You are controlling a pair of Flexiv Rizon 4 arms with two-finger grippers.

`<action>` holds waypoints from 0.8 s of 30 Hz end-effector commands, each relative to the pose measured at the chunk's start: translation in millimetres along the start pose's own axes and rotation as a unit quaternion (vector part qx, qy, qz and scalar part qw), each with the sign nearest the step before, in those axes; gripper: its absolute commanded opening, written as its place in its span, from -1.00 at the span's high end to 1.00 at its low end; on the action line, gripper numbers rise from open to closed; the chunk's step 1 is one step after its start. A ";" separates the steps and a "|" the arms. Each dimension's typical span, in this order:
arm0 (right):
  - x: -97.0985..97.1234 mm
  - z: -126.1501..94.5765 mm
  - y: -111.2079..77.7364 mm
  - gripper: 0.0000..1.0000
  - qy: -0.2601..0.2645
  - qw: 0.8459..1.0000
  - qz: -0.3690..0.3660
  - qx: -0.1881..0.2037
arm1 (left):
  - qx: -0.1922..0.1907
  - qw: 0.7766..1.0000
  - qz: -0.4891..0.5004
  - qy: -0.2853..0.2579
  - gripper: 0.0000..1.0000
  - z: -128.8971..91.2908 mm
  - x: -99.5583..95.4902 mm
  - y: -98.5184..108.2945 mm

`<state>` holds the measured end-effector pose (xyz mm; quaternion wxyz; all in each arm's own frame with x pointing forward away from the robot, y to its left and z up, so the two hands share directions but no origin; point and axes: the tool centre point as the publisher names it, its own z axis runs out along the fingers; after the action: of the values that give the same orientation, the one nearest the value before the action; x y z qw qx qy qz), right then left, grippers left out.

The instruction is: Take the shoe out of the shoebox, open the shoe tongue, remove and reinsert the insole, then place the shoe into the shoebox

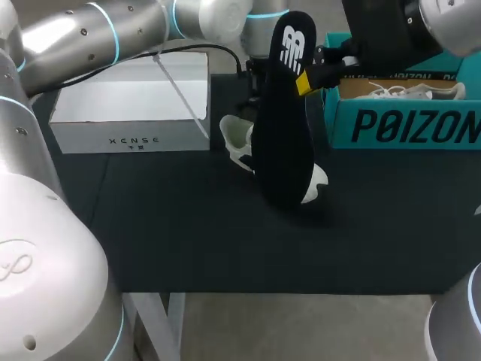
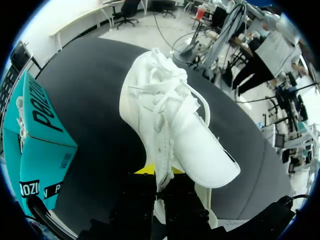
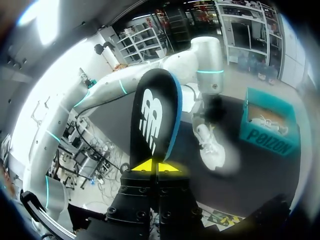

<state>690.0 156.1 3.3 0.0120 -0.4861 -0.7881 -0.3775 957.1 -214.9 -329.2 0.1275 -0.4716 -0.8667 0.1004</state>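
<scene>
Dark table mat (image 1: 188, 226), central. Teal shoebox (image 1: 398, 124), far right; second shoe (image 1: 409, 92) inside. White shoe (image 2: 175, 125), mid-table, out of box, upper pinched by left gripper (image 2: 159, 172). Black insole (image 1: 282, 135), removed, clamped upright above shoe in right gripper (image 3: 156, 166). Outstanding, by appearance: reinsertion, boxing.

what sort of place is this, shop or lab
Probably a robotics lab bench, not a shop: over a black-covered table the left arm holds a white shoe, the right arm a black insole, beside a teal shoebox.
</scene>
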 end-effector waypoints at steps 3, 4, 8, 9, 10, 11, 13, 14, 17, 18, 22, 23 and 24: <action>1.1 1.5 -0.5 1.00 -0.002 1.000 0.005 -0.001 | 0.006 0.999 0.000 0.042 1.00 -2.7 -4.9 5.0; 0.9 1.1 0.0 1.00 -0.002 1.000 0.006 0.000 | 0.006 0.999 0.000 0.042 1.00 -2.7 -4.9 5.0; -1.3 0.0 2.2 1.00 0.000 1.000 0.004 0.004 | 0.000 0.998 0.024 0.059 1.00 1.8 -7.7 1.5; -1.8 -0.4 2.9 1.00 0.000 1.000 0.003 0.005 | -0.006 0.997 0.044 0.062 1.00 3.5 -8.9 0.3; -2.0 -0.8 3.5 1.00 -0.001 1.000 0.003 0.005 | -0.003 0.997 0.057 0.059 1.00 3.8 -9.1 0.1; -2.3 -1.1 4.0 1.00 -0.001 1.000 0.002 0.005 | -0.024 0.994 0.078 0.067 1.00 4.4 -10.2 0.6; -2.4 -1.5 4.6 1.00 -0.001 1.000 0.001 0.005 | -0.032 0.990 0.113 0.077 1.00 4.6 -11.2 1.2; -2.5 -1.4 5.0 1.00 -0.001 1.000 0.001 0.006 | -0.044 0.986 0.137 0.085 1.00 5.5 -12.3 0.9; -2.6 -1.0 5.5 1.00 0.000 1.000 0.001 0.009 | -0.058 0.981 0.167 0.082 1.00 5.0 -14.0 3.0; -2.5 -1.0 5.6 1.00 0.001 1.000 0.001 0.009 | -0.062 0.978 0.178 0.086 1.00 4.5 -14.5 4.1; -1.9 -2.4 6.2 1.00 0.000 1.000 0.003 0.012 | -0.070 0.970 0.212 0.097 1.00 5.3 -17.4 6.0; -1.8 -3.0 6.3 1.00 0.000 1.000 0.003 0.012 | -0.067 0.971 0.207 0.097 1.00 5.2 -18.8 6.8; -1.7 -3.4 6.4 1.00 -0.001 1.000 0.003 0.012 | -0.078 0.968 0.216 0.100 1.00 5.2 -19.7 6.4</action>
<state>692.3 151.7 5.8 0.0179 -0.4880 -0.7894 -0.3719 967.7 -224.6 -341.6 0.1435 -0.6586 -0.7382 0.0264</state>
